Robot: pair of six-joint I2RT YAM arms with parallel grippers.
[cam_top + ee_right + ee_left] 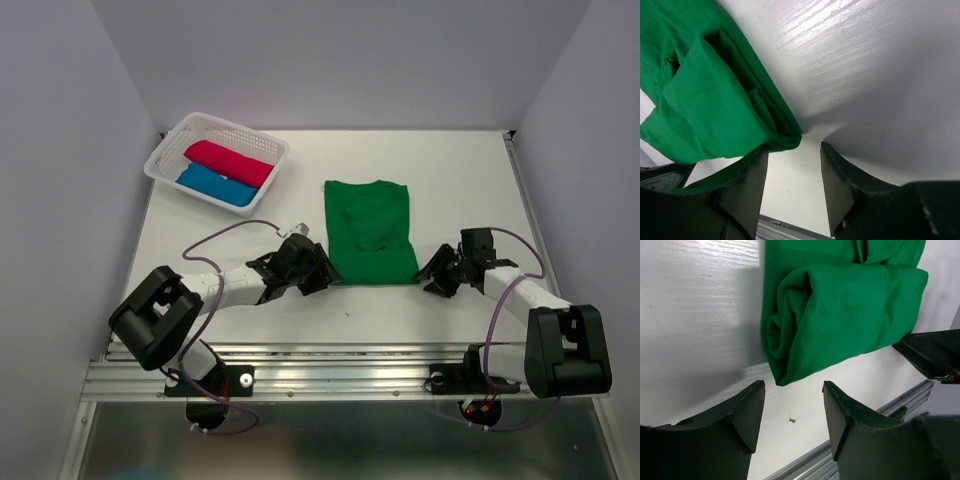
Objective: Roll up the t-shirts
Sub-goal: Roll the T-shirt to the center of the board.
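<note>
Two grippers, left gripper [792, 390] and right gripper [794, 150], jaws parted and empty, flanked the near corners of one green t-shirt [370, 235] (folded narrow, flat on the table [460, 180]). Far left: one basket [163, 160] held two rolls, crimson t-shirt [228, 163] and blue t-shirt [215, 184].

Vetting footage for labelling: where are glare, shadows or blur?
Top external: even light, sharp green t-shirt. Left wrist: glare streaks on the table, grey shadow along the shirt's edge. Right wrist: glare upper right, shadow beside the shirt's corner.
</note>
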